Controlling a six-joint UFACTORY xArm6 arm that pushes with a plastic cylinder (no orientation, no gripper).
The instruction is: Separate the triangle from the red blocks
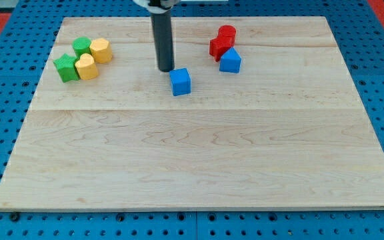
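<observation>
One blue triangle (230,61) touches red blocks (223,42), right of my tip (166,69).

Board (199,167): pale wood, visible grain, smooth matt finish. Blue cube (181,81) near the rod's tip: painted, slight sheen. Rod (163,40): dark, matt.

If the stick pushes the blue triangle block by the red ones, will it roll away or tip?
Probably neither: the blue triangle block sits low on a flat base, so it should slide. The wooden board looks smooth. It touches the red blocks, so they might shift too.
</observation>
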